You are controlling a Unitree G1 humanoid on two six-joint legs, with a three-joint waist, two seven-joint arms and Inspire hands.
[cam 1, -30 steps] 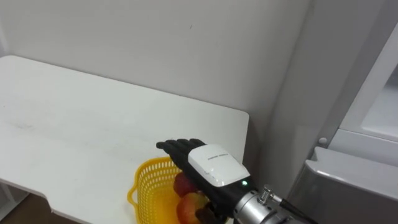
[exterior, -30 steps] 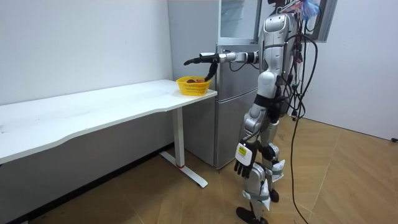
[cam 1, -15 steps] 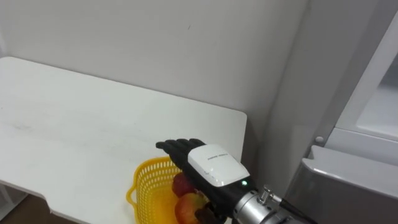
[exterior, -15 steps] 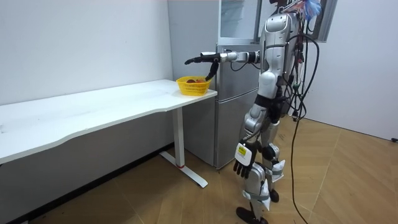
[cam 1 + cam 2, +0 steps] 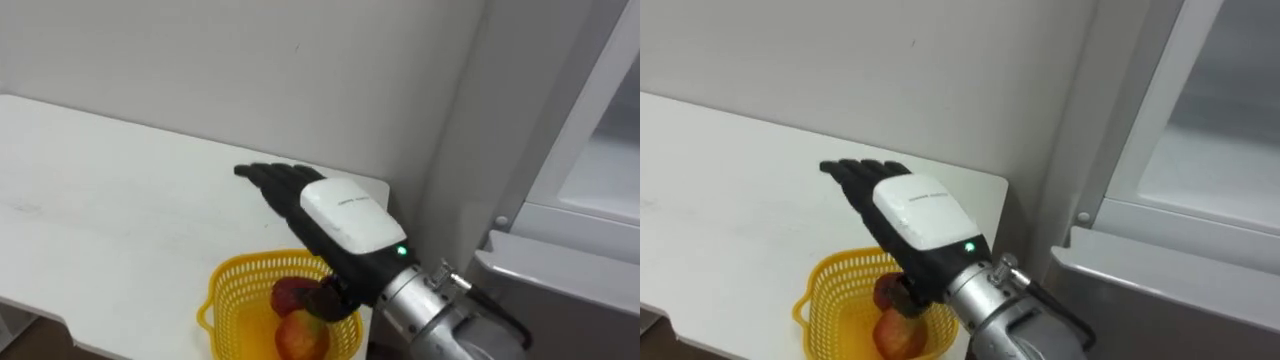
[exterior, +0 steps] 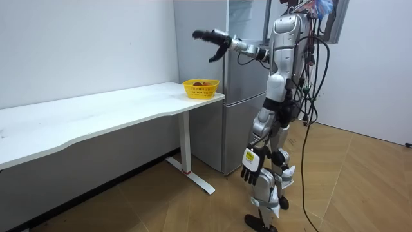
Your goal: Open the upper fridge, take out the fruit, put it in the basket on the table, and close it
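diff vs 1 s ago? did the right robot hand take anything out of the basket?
The right robot hand rose from just over the yellow basket to well above it, fingers straight, holding nothing. Nothing was taken or let go. The basket and its fruit stayed at the table corner beside the fridge. The left robot hand still hangs by the thigh.

Bare lab-like room: long white table [image 6: 96, 115], grey fridge [image 6: 239, 119], plain wall [image 6: 84, 45], wood floor [image 6: 360, 187]

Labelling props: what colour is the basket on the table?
Yellow basket, clearest in the left eye view.
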